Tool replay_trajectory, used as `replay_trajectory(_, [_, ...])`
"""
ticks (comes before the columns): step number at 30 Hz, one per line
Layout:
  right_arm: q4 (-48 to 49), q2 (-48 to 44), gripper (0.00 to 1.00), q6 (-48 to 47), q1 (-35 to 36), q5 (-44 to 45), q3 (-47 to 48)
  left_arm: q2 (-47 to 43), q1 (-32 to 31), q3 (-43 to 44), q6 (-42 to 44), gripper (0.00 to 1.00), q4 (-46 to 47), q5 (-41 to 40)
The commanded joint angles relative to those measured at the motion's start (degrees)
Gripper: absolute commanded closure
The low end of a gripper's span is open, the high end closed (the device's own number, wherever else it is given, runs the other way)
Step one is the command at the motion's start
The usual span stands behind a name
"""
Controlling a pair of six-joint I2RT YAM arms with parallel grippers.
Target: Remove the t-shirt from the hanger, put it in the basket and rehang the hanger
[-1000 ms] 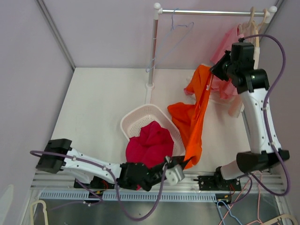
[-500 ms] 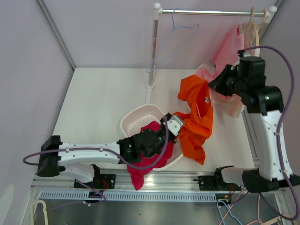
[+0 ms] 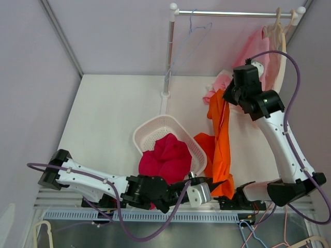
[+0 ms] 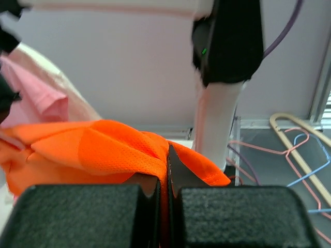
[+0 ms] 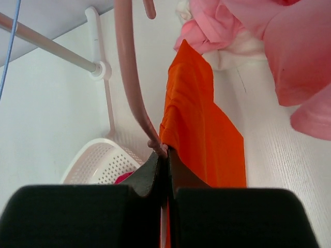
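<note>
- Nearest, the left gripper (image 3: 214,184) is held up above the front edge of the worktop (image 3: 108,113), just off the near right corner of the white laundry basket (image 3: 146,130). Its jaws are pressed together on a fold of the orange t-shirt (image 3: 220,139).
- The left wrist view shows that pinch closely: the orange mesh cloth (image 4: 103,150) bunches over both fingers (image 4: 150,181) and runs into the thin seam between them.
- Inside the basket sits a crumpled red garment (image 3: 165,157), spilling over its near rim.
- The orange t-shirt hangs as a long, narrow drape along the right side of the basket. It is stretched between the two grippers, and part of it is folded on the worktop beside the basket's right wall.
- Right of the basket and beyond it, the right gripper (image 3: 226,98) is raised above the worktop, jaws closed on the t-shirt's upper edge (image 5: 201,129).
- In the right wrist view the end of a pink hanger (image 5: 129,77) meets the cloth right at the fingertips (image 5: 155,160). Whether the hanger is also in the pinch I cannot tell.
- Beyond the right gripper, farther from the basket, a heap of pale pink clothing (image 3: 220,83) lies on the worktop.
- Farthest from the basket stands a clothes rail (image 3: 232,14) carrying a thin blue wire hanger (image 3: 194,36) and a pink garment (image 3: 253,51).
</note>
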Motion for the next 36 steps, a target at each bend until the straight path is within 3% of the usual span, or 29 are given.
replay_trajectory(1, [7.76,1.16,1.00,2.74,2.99,13.41,4.97,3.05,-2.57,7.34,2.63,0.99,-0.72,6.89])
replay_trajectory(11, [-8.04,19.18,1.00,-2.00,4.59,11.68,33.26,9.73,-4.33,13.42,3.24,1.00,-12.84,19.64])
replay_trajectory(14, [-12.96,22.88,1.00,-3.94,2.40,6.15,43.77,11.24,-4.33,12.55,2.10,1.00,-15.49,18.61])
replay_trajectory(16, [-18.15,25.52,1.00,-4.38,0.63,-1.76,48.29,9.58,-3.89,5.45,0.17,1.00,-10.69,12.03])
replay_trajectory(21, [-16.07,20.01,1.00,-4.65,-3.15,-16.53,41.92,1.15,8.92,-9.66,-12.37,0.99,-6.36,13.49])
replay_trajectory(23, [-15.27,18.16,1.00,-4.12,-3.50,-19.00,40.15,0.17,12.61,-13.19,-13.54,0.99,-7.05,9.66])
replay_trajectory(28, [-13.34,12.89,1.00,-3.68,-4.38,-20.86,35.58,-1.50,17.98,-13.56,-20.74,1.00,-12.94,-1.87])
replay_trajectory(33, [-14.12,9.10,1.00,-4.29,-3.34,-25.16,33.47,-6.77,26.33,-10.68,-29.87,0.99,-19.00,-3.29])
replay_trajectory(36, [-11.59,2.79,1.00,-4.47,-0.35,-19.22,27.42,-9.23,31.34,-3.06,-29.90,0.99,-22.69,1.18])
